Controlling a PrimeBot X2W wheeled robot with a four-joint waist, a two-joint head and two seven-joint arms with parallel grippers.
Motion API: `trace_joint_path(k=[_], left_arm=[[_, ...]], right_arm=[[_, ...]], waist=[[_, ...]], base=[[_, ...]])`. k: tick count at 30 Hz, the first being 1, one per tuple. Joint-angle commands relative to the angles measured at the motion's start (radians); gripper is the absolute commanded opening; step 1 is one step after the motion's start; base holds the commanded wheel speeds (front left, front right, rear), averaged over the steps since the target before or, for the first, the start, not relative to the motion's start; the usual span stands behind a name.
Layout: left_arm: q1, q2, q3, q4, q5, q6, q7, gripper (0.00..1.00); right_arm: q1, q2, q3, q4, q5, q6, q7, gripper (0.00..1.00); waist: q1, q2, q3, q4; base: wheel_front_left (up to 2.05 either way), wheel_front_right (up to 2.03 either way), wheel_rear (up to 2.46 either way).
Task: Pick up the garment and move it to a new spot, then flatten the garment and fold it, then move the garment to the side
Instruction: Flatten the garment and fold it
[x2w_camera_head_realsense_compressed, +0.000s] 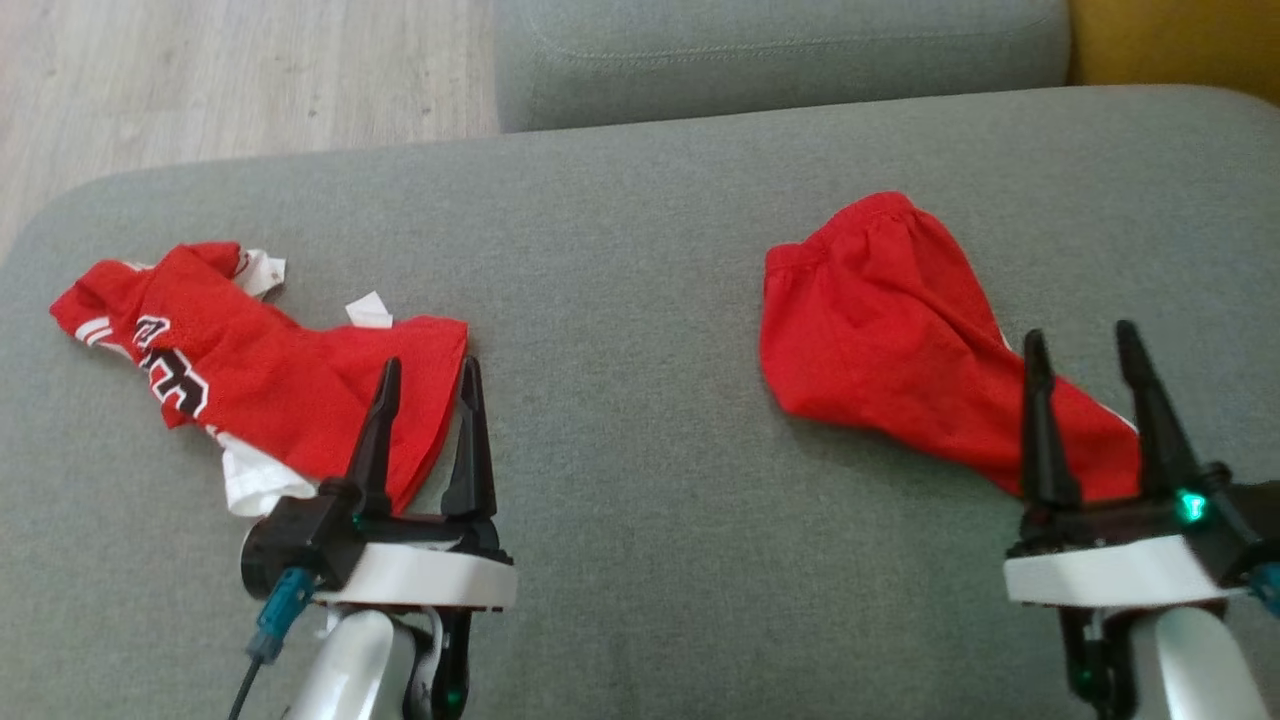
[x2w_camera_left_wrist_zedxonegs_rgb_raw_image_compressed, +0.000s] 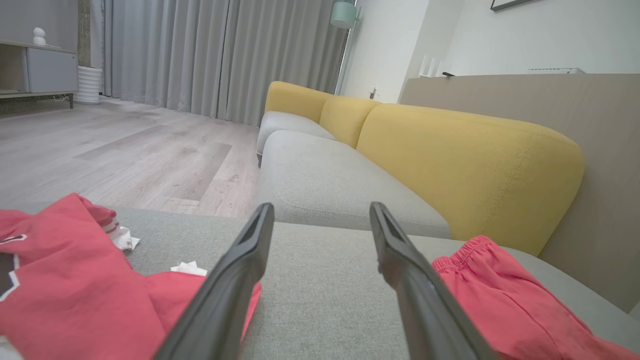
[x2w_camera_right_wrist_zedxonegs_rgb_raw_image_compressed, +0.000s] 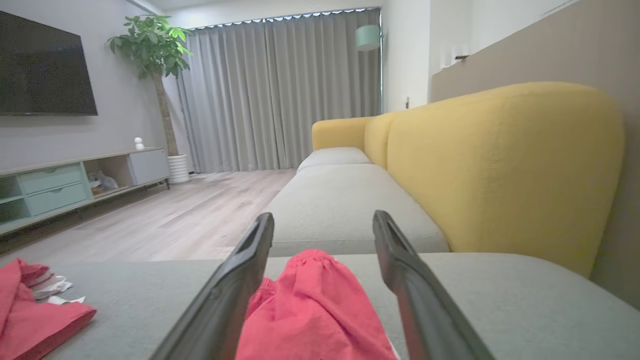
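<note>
Garment (x2w_camera_head_realsense_compressed: 880, 320): red shorts, crumpled, gathered waistband, on grey cushion (x2w_camera_head_realsense_compressed: 640, 250). Left claw (x2w_camera_head_realsense_compressed: 429, 364) wide; right claw (x2w_camera_head_realsense_compressed: 1080, 335) wide over it.

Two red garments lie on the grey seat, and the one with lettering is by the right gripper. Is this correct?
Not quite: the garment with lettering lies by the left gripper, as the head view shows. The plain red garment is the one by the right gripper. Both lie on the grey seat.

The jersey (x2w_camera_head_realsense_compressed: 260, 370) is partly covered by the left pincer (x2w_camera_head_realsense_compressed: 429, 364); the shorts (x2w_camera_head_realsense_compressed: 870, 320) are partly hidden behind the right pincer (x2w_camera_head_realsense_compressed: 1079, 330).
</note>
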Motion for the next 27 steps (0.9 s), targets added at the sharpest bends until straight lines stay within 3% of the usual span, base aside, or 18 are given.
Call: trace_joint_path(k=[1, 15, 18, 21, 27], left_arm=[[-0.038, 0.002, 0.026, -0.033, 0.007, -0.003, -0.005, 1.0], [-0.064, 0.002, 0.027, -0.029, 0.021, -0.014, -0.005, 1.0], [-0.075, 0.002, 0.024, -0.029, 0.023, -0.016, -0.005, 1.0], [-0.087, 0.002, 0.015, -0.027, 0.024, -0.017, -0.005, 1.0], [-0.101, 0.002, 0.007, -0.031, 0.021, -0.014, -0.005, 1.0]], right_arm=[[-0.03, -0.003, 0.036, -0.03, 0.009, -0.001, -0.01, 1.0], [-0.162, -0.003, 0.005, 0.017, 0.028, -0.001, -0.011, 1.0], [-0.238, -0.003, -0.055, 0.109, 0.011, -0.001, -0.002, 1.0], [-0.338, -0.003, -0.167, 0.228, -0.04, -0.001, 0.076, 1.0], [-0.492, -0.003, -0.245, 0.384, -0.104, -0.001, 0.182, 1.0]], waist=[[0.0, 0.0, 0.012, 0.005], [0.0, 0.0, 0.087, 0.031], [0.0, 0.0, 0.104, 0.042], [0.0, 0.0, 0.124, 0.059], [0.0, 0.0, 0.16, 0.086]], base=[[0.0, 0.0, 0.0], [0.0, 0.0, 0.0], [0.0, 0.0, 0.0], [0.0, 0.0, 0.0], [0.0, 0.0, 0.0]])
